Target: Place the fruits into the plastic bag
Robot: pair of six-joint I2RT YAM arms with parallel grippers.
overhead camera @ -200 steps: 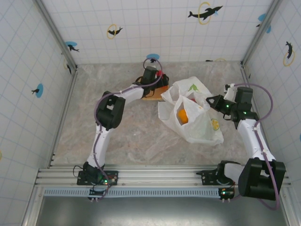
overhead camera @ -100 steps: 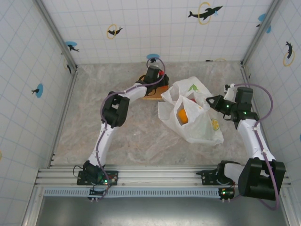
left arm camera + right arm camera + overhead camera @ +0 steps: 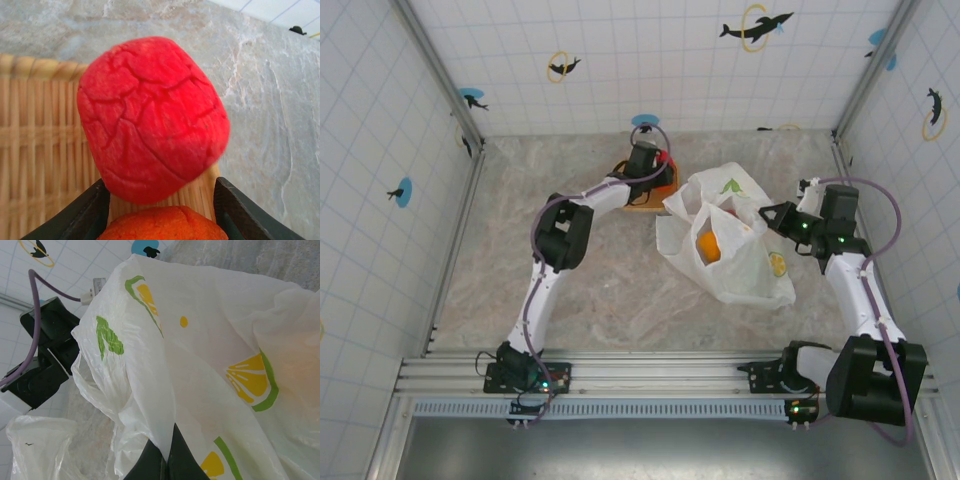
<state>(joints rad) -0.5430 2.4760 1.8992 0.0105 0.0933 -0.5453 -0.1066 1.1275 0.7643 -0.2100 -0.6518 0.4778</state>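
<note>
My left gripper [image 3: 160, 200] reaches to the far middle of the marble-patterned table [image 3: 270, 100], over a slatted wooden plate [image 3: 35, 140]. In the left wrist view a crackled red fruit [image 3: 150, 120] sits on the plate's right edge. Just below it in that view is an orange fruit [image 3: 160, 225], touching or nearly touching the red one. My left jaws stand partly apart, one dark finger on each side of the orange fruit. I cannot tell whether they press on it.

My right gripper [image 3: 166, 460] is closed, its two fingers pinching a fold of the plastic bag [image 3: 200, 365]. The bag is thin and translucent white, printed with yellow lemon slices and green leaves. From above, the bag lies right of the plate and just beside it, its mouth gathered toward the plate. A second orange fruit [image 3: 708, 247] shows through the film inside the bag.
</note>
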